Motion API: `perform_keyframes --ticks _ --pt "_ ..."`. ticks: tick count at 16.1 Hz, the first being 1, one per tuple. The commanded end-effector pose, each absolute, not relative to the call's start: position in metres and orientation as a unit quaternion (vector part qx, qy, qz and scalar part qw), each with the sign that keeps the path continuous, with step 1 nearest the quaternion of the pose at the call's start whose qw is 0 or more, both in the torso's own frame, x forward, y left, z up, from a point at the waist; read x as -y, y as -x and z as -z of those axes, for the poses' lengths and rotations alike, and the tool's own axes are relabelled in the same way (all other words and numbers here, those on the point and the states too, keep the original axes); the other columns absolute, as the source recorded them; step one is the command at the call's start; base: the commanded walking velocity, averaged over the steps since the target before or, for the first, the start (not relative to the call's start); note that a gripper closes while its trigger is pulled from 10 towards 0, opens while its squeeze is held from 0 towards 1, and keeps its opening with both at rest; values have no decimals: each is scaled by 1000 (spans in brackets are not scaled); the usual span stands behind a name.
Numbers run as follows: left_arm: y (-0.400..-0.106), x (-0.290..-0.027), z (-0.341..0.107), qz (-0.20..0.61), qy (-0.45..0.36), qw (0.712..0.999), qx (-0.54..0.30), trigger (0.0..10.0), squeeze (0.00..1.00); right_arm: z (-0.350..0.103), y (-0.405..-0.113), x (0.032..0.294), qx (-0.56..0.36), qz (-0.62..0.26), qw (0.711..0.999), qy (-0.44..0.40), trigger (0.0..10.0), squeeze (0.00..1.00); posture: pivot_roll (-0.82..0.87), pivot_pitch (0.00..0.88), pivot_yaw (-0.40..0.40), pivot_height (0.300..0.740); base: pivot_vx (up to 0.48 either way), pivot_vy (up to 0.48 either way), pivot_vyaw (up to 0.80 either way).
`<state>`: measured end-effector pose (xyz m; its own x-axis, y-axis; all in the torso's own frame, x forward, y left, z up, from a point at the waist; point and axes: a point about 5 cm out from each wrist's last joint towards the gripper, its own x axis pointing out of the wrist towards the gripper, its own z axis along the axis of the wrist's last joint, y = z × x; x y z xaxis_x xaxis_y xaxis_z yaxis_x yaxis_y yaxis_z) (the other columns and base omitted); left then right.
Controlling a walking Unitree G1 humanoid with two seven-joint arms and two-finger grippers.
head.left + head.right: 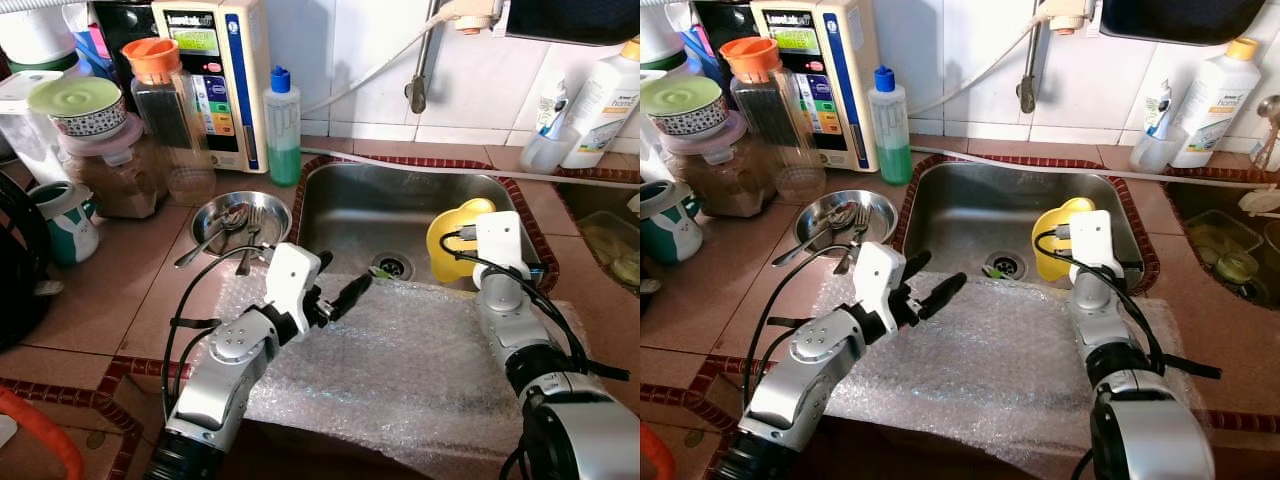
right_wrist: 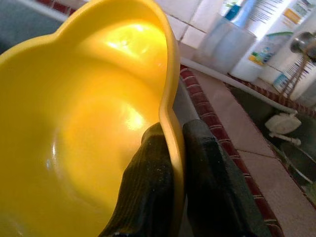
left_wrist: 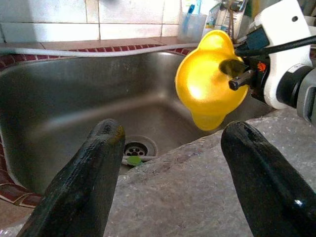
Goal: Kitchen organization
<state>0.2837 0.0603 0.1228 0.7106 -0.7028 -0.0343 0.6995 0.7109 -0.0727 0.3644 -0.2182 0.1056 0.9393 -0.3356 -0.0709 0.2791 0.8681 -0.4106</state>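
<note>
Right gripper point(image 2: 170, 163) has its jaws clamped on the rim of the yellow bowl point(image 1: 452, 240), held over the sink point(image 1: 400, 205) — not yet put away. Left gripper point(image 1: 340, 290) hovers over bubble wrap point(image 1: 400, 370), jaws apart. Worktop point(image 1: 110, 290) clutter unsorted — most work remains.

The left end effector point(image 3: 168, 182) is hovering with fingers point(image 3: 79, 187) spread over bubble wrap point(image 3: 197, 197) at the sink point(image 3: 59, 103) edge. Beyond, the right end effector point(image 3: 237, 74) is pinching a yellow bowl point(image 3: 205, 84) over the sink point(image 3: 138, 148).
</note>
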Motion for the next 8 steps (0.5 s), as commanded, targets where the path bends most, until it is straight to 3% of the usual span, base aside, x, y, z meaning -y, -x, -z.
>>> perform_keyframes --ticks 1,2,3,4,5,8 --pt "-284 -56 -127 393 13 919 -27 10000 1000 -110 -368 218 -66 148 963 215 0 0 34 0 37 740 0 0 0" --pt "-284 -56 -127 394 13 919 -31 10000 1000 -107 -367 217 -77 143 964 210 0 0 34 0 37 740 0 0 0" --pt "-284 -56 -128 394 6 919 -33 10000 1000 -98 -365 214 -105 122 966 200 3333 0 25 0 48 740 0 0 0" --pt "-285 -56 -128 393 2 919 -32 10000 1000 -94 -364 212 -114 114 967 197 7922 404 25 0 48 740 0 0 0" --pt "-285 -56 -128 394 2 919 -32 10000 1000 -89 -362 212 -125 114 967 193 10000 1000 24 0 48 740 0 0 0" --pt "-285 -55 -128 395 1 918 -34 10000 1000 -85 -360 214 -140 127 970 151 10000 1000 26 0 47 740 0 0 0"
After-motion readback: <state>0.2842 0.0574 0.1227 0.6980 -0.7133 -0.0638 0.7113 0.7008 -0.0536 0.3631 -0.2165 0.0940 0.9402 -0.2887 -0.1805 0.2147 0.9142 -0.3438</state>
